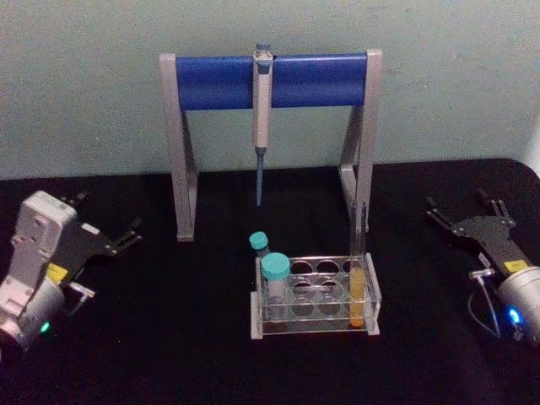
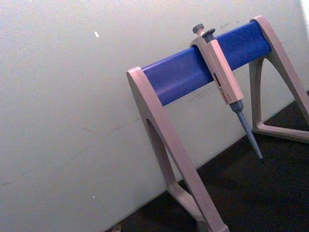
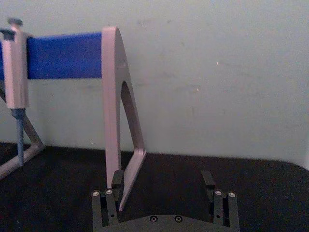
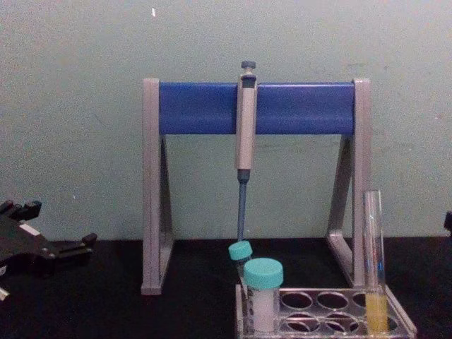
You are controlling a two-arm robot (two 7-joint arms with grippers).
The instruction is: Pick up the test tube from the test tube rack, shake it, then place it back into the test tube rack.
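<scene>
Now the open, empty right gripper (image 1: 466, 211) should reach in and pinch the tube (image 1: 358, 278) above the rack (image 1: 316, 325) squarely; left gripper (image 1: 114, 236) sits open, empty.

A plain, pale greenish wall (image 1: 439, 76) is standing across the far side, bare apart from a few faint scuffs and small white specks. A black table surface (image 1: 169, 337) is stretching from the near edge back to the foot of that wall. Soft, even light is falling over both, leaving the dark surface matte. At the far right, a pale edge (image 1: 533, 143) is showing.
</scene>
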